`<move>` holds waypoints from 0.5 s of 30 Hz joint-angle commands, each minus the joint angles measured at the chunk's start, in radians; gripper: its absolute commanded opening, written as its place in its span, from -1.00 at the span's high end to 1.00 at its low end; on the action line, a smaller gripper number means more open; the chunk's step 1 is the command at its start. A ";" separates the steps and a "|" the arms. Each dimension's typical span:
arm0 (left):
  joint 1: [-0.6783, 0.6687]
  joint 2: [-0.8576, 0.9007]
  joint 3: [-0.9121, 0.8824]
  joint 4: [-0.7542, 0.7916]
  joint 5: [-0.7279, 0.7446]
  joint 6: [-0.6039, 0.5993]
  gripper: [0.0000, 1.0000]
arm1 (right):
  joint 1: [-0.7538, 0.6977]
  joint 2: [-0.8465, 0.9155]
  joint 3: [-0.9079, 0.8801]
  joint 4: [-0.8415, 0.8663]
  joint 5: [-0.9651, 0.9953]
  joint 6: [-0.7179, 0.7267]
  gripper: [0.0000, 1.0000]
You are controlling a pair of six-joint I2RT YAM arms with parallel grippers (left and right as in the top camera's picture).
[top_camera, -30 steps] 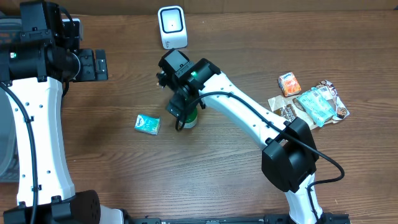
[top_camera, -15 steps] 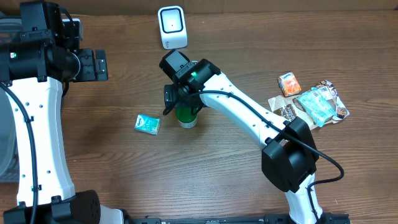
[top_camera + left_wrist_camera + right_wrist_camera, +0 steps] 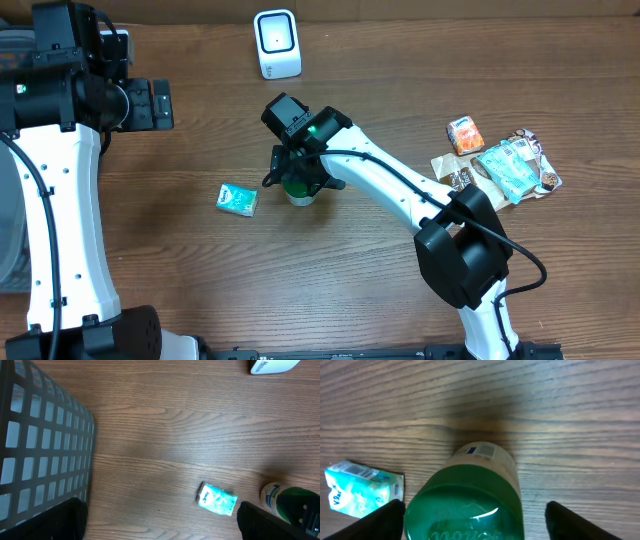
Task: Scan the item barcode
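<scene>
The item, a small container with a green lid (image 3: 298, 187), stands upright on the wooden table, left of centre. My right gripper (image 3: 300, 178) hangs straight over it, pointing down. In the right wrist view the green lid (image 3: 465, 505) fills the space between the two dark fingers; the left finger (image 3: 387, 521) sits close beside it, and a gap of bare wood separates it from the right one. The jaws are open round the lid. The white scanner (image 3: 276, 44) stands at the table's back. My left gripper (image 3: 150, 105) is open and holds nothing, far left.
A teal tissue packet (image 3: 237, 200) lies just left of the container. Several snack packets (image 3: 505, 168) and an orange one (image 3: 465, 134) lie at the right. A grey mesh basket (image 3: 45, 445) stands at the left edge.
My right gripper has come down and slightly forward over the container, so its fingers now flank the green lid. The left arm has not moved.
</scene>
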 commanded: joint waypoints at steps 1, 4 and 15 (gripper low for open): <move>-0.007 0.005 0.001 -0.002 -0.008 0.016 -0.99 | 0.000 -0.036 -0.008 0.002 -0.007 0.006 -0.56; -0.007 0.005 0.001 -0.002 -0.008 0.015 -0.99 | 0.000 -0.036 -0.008 -0.001 -0.004 0.004 -0.31; -0.007 0.005 0.001 -0.002 -0.009 0.016 -0.99 | -0.004 -0.039 0.036 -0.014 0.004 -0.354 0.14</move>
